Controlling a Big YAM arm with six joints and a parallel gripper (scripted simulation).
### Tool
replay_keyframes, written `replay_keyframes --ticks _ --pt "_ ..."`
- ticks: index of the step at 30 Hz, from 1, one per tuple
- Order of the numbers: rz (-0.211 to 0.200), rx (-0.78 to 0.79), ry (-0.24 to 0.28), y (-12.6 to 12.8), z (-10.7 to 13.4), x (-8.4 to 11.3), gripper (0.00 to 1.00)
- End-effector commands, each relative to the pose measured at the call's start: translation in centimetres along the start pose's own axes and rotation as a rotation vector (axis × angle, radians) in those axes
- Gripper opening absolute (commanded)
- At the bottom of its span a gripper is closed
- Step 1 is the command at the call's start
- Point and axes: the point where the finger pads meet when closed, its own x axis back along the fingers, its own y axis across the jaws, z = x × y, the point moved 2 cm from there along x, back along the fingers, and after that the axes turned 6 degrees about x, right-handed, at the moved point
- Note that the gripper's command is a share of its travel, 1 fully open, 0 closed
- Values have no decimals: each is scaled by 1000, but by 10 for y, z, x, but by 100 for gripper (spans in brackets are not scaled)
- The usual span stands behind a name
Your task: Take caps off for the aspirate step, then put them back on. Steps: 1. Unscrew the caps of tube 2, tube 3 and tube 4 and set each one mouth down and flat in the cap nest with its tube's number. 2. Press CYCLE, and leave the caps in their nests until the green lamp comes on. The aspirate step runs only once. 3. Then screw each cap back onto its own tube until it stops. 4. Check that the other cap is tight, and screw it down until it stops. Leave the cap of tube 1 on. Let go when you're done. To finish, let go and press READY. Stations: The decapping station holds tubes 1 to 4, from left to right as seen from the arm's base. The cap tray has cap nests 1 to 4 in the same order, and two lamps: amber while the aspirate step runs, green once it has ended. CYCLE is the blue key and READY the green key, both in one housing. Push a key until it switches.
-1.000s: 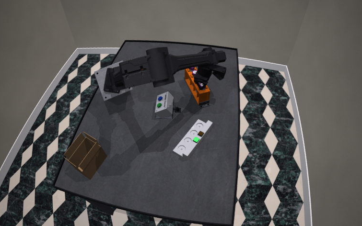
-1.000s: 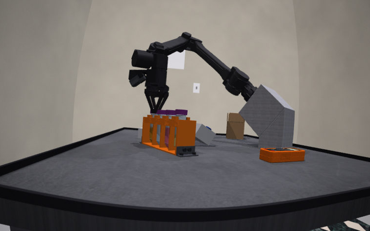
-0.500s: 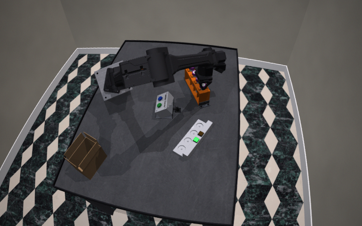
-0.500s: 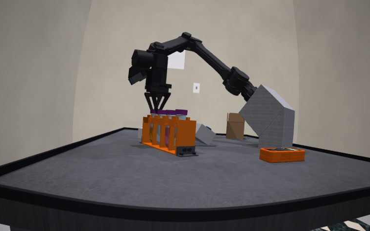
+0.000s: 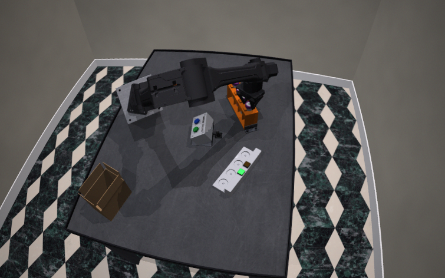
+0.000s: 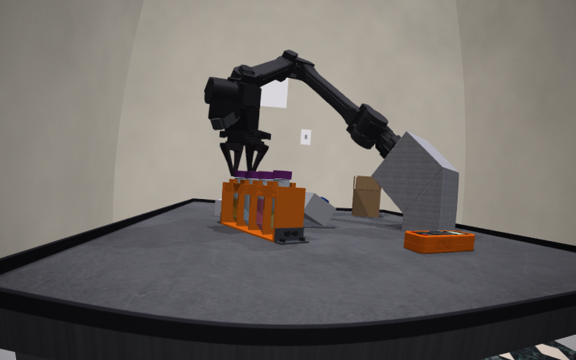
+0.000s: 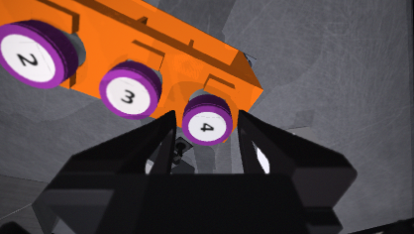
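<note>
Above the orange decapping station (image 5: 250, 119) (image 6: 290, 210) (image 7: 173, 64), your black parallel gripper (image 5: 252, 100) (image 6: 241, 173) (image 7: 206, 117) stands part-open over purple-rimmed cap 4 (image 5: 248, 104) (image 7: 207, 126), gripping nothing.

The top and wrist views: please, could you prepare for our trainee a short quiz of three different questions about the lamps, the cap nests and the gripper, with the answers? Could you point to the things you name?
1. True or false: the green lamp (image 5: 240, 171) is lit.

2. Which cap is between the fingertips of the gripper (image 5: 248, 101) (image 6: 241, 173) (image 7: 207, 119)?
A. the cap marked 2
B. the cap marked 3
C. the cap marked 4 (image 5: 248, 104) (image 6: 239, 174) (image 7: 207, 127)

3. Fill in the number: of the four cap nests (image 5: 230, 173), ___ hold a cap.

Key: 1. True. 2. C; a gap shows on each side, so it is not gripped. 3. Zero.
</note>
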Motion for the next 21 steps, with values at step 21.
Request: replay_keyframes --ticks 21 --pt "24 828 -32 -7 -13 6 49"
